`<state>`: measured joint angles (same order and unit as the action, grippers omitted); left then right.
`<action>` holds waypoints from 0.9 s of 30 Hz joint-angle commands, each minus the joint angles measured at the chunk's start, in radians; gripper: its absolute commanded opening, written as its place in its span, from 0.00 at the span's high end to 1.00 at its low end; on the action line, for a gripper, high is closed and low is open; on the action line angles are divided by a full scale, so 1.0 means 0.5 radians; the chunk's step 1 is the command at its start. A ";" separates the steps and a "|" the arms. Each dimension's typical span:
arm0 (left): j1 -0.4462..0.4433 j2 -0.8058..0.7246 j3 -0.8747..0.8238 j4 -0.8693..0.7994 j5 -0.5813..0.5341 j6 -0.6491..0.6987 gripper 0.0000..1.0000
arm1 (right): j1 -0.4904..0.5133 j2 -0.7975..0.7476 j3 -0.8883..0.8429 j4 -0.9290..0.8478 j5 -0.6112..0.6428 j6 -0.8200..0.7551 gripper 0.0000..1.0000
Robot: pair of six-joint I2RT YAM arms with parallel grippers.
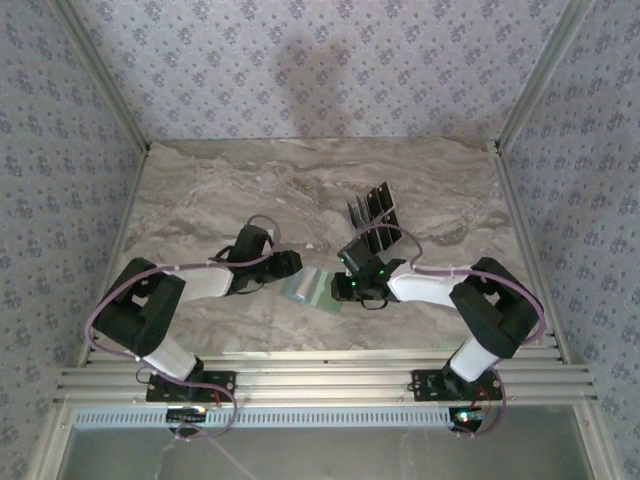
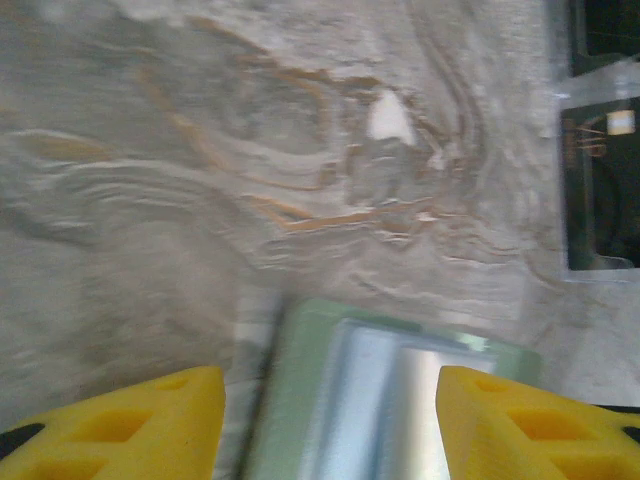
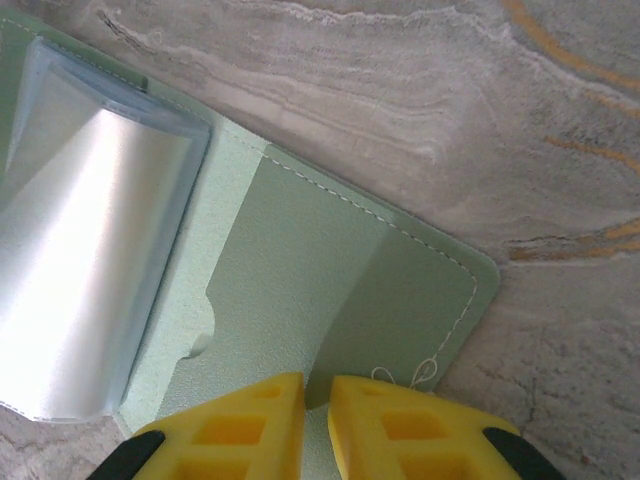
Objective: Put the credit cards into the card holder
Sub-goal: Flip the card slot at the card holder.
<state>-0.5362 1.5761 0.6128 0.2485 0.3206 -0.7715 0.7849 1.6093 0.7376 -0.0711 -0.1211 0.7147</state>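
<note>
Card holder (image 3: 330,270): pale sage-green wallet, lying open on marble desk (image 1: 200,190), front centre. Inner side faces up: grey-green pocket with white stitching and rounded corner, glossy clear sleeve bulging beside it.
Credit cards (image 1: 375,205): several thin glossy black rectangles, fanned and overlapping, farther back on desk, apart from holder.

In the left wrist view the card holder (image 2: 300,400) is blurred and cut off at the bottom edge, and the credit cards (image 2: 600,200) run off the right edge.
</note>
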 commanded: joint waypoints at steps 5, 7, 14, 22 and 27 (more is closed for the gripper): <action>-0.023 -0.062 0.026 0.112 0.163 -0.054 0.48 | -0.045 0.189 -0.073 -0.057 0.186 -0.045 0.80; -0.025 -0.093 0.020 0.084 0.143 -0.049 0.50 | -0.045 0.190 -0.071 -0.058 0.185 -0.045 0.80; -0.025 -0.194 -0.035 0.057 0.095 -0.053 0.64 | -0.048 0.190 -0.072 -0.060 0.190 -0.049 0.80; -0.023 -0.184 -0.047 0.060 0.083 -0.056 0.77 | -0.051 0.196 -0.073 -0.061 0.193 -0.055 0.80; -0.025 -0.138 -0.053 0.072 0.087 -0.053 0.77 | -0.049 0.194 -0.068 -0.061 0.192 -0.055 0.80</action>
<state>-0.5434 1.4940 0.5983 0.2729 0.3523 -0.8043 0.7830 1.6176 0.7376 -0.0708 -0.1242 0.7139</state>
